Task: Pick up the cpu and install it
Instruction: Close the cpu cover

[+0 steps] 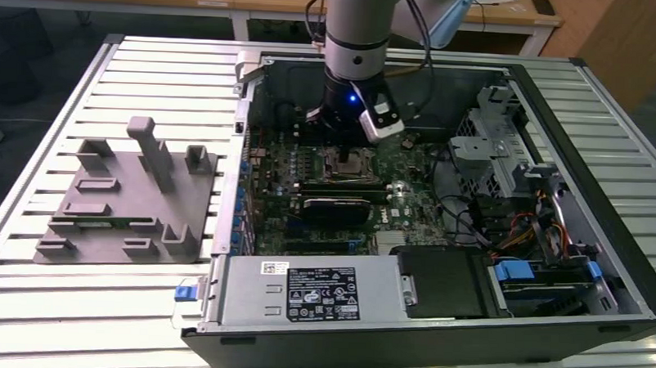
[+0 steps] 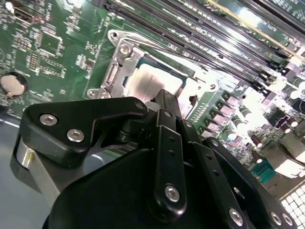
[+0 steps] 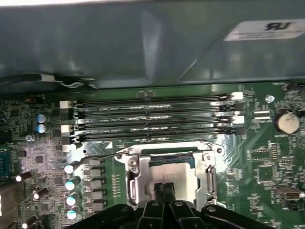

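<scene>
The gripper (image 3: 164,189) is holding its two fingers (image 3: 158,192) closed against each other with only a thin seam between them, and nothing is showing clamped in that seam. The tips are standing on or just over the top of the cpu (image 3: 180,172); contact cannot be confirmed. The cpu is lying flat inside the socket frame (image 3: 132,179), silver top up, with its edges running parallel to the frame. This suggests it is sitting in its recess, not askew on the rim. Closed tips pointing straight down at the chip are consistent with a pressing or checking posture, not a carrying one. The lever wire (image 3: 102,155) is lying alongside the frame. Just beside the socket, the memory slots (image 3: 152,119) are running parallel to it on the board (image 3: 267,162). In the exterior view the arm (image 1: 356,21) is reaching vertically down into the open case (image 1: 591,152). The case is lying on its side on the table (image 1: 146,71), so the board is facing up.
</scene>
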`<state>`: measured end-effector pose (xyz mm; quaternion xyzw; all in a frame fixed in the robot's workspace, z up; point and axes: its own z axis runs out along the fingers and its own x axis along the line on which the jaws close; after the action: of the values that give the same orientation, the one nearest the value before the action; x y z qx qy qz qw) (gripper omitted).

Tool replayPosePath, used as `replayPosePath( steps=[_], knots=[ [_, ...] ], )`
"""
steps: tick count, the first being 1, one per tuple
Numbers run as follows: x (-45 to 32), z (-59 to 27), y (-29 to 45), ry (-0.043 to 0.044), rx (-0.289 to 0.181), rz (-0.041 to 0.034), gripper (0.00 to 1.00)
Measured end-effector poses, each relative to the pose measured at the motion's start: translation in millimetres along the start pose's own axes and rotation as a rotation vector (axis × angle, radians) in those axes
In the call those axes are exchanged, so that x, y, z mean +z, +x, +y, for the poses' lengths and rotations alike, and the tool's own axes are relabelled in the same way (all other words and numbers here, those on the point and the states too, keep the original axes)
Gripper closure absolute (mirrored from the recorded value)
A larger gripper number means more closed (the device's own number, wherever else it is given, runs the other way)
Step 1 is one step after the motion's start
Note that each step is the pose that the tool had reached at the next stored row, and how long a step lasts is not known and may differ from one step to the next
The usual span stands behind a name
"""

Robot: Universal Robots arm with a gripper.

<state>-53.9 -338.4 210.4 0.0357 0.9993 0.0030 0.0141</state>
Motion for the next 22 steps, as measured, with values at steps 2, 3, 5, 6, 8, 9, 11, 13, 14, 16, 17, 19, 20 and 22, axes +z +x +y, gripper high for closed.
replayPosePath(
  steps=[2,3,5,6,8,9,11,13,14,16,17,19,20,22],
  knots=[
    [0.4,-0.2,3.7,-0.0001,0.000,-0.0001,0.89],
    [0.5,-0.4,5.8,-0.0002,0.000,-0.0001,0.89],
    [1.2,-0.6,9.3,-0.0003,0.000,-0.0002,0.89],
    [1.6,-0.7,10.8,-0.0003,0.000,-0.0002,0.89],
    [2.6,-1.0,14.0,-0.0001,0.000,-0.0001,0.89],
    [3.1,-1.1,15.4,-0.0001,0.000,0.0000,0.89],
    [4.5,-1.2,17.0,-0.0001,0.000,-0.0001,0.89],
    [5.9,-1.2,17.5,-0.0001,0.000,-0.0001,0.89],
    [6.6,-1.3,17.7,-0.0001,0.000,-0.0001,0.89],
    [7.4,-1.3,18.0,-0.0001,0.000,0.0000,0.89],
    [8.8,-1.4,18.7,-0.0017,0.000,0.0001,0.89],
    [9.5,-1.4,18.7,-0.0022,-0.001,0.0002,0.89],
    [9.6,-1.4,18.7,-0.0023,-0.002,0.0002,0.89],
    [9.7,-1.3,18.4,-0.0023,-0.003,0.0001,0.89]
  ],
)
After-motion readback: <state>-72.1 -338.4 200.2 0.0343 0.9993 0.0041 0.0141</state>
